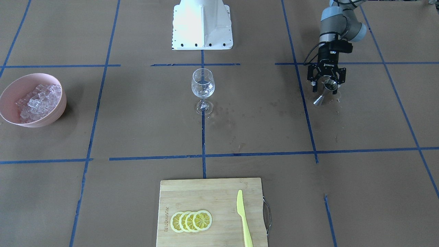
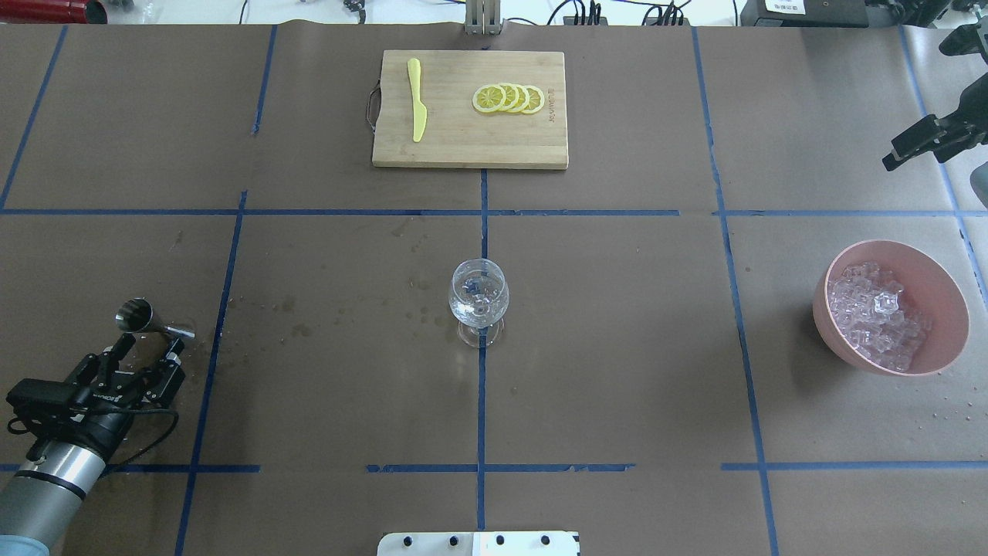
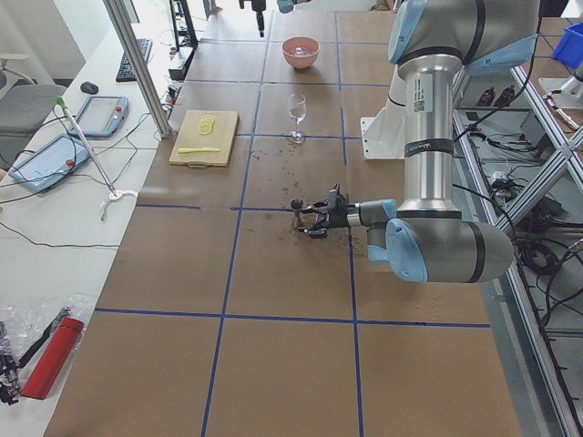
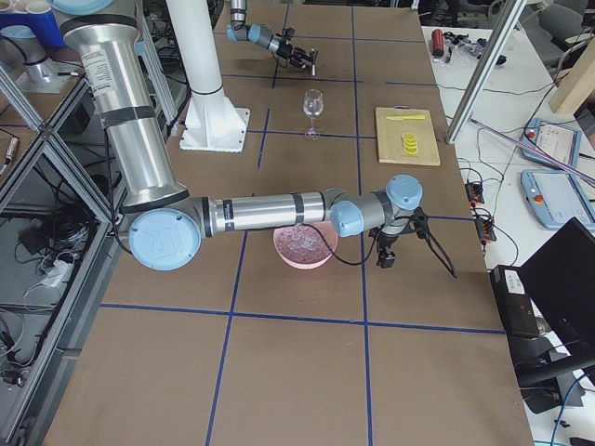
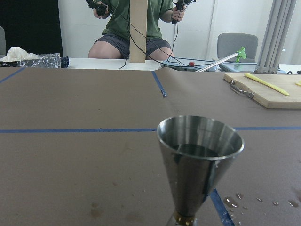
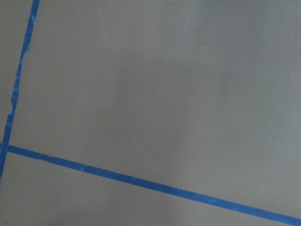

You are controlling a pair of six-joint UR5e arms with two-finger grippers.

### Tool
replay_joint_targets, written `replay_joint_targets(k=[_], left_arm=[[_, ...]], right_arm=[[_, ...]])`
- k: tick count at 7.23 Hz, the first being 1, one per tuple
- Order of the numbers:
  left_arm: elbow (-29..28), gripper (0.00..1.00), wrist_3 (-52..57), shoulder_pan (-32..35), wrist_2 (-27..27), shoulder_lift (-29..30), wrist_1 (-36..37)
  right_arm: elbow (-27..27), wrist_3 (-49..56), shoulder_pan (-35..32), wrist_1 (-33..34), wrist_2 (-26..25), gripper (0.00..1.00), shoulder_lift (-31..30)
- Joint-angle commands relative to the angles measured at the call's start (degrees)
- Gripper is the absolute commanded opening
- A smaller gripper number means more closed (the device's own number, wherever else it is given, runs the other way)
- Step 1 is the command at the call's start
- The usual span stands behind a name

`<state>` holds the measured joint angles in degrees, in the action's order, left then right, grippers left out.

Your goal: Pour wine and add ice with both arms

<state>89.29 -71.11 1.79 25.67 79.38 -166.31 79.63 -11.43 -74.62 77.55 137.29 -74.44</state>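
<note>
A steel jigger [image 1: 325,92] stands on the brown paper with clear wine [image 5: 197,149] in its upper cup. My left gripper [image 1: 326,82] is open, level with the jigger, its fingers on either side just behind it; it also shows in the overhead view [image 2: 143,357]. A clear stemmed wine glass [image 2: 478,297] stands upright at the table's middle. A pink bowl [image 2: 949,309] holds several ice cubes [image 2: 876,313]. My right gripper [image 2: 922,143] hangs beyond the bowl near the table's far right edge; I cannot tell whether it is open.
A bamboo cutting board [image 2: 463,147] with lemon slices [image 2: 509,99] and a yellow plastic knife [image 2: 417,100] lies at the far side. Wet spots mark the paper between jigger and glass. The white base block [image 1: 202,24] is at the near side. Blue tape lines grid the table.
</note>
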Motion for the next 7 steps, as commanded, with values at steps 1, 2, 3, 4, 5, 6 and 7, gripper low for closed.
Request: replay_joint_targets(k=[1, 2, 3, 4, 5, 6, 7], left_arm=[[0.01, 0.81, 3.17, 0.23, -0.62, 1.21, -0.07], [-0.08, 0.81, 3.26, 0.76, -0.62, 1.3, -0.07], [-0.17, 0.81, 3.26, 0.94, -0.71, 1.3, -0.07], [-0.08, 0.79, 3.26, 1.37, -0.71, 1.39, -0.07], [-0.17, 0.76, 3.26, 1.81, -0.71, 1.39, -0.07], [-0.08, 0.75, 3.26, 2.34, -0.71, 1.39, -0.07], [-0.17, 0.75, 3.35, 2.61, -0.71, 1.39, -0.07]], right_arm=[[-0.08, 0.09, 0.0, 0.06, 0.0, 1.0, 0.0], [-0.09, 0.09, 0.0, 0.06, 0.0, 1.0, 0.0], [-0.17, 0.09, 0.0, 0.06, 0.0, 1.0, 0.0], [-0.43, 0.09, 0.0, -0.03, 0.0, 1.0, 0.0], [-0.44, 0.09, 0.0, -0.03, 0.0, 1.0, 0.0], [-0.44, 0.09, 0.0, 0.06, 0.0, 1.0, 0.0], [-0.44, 0.09, 0.0, -0.03, 0.0, 1.0, 0.0]])
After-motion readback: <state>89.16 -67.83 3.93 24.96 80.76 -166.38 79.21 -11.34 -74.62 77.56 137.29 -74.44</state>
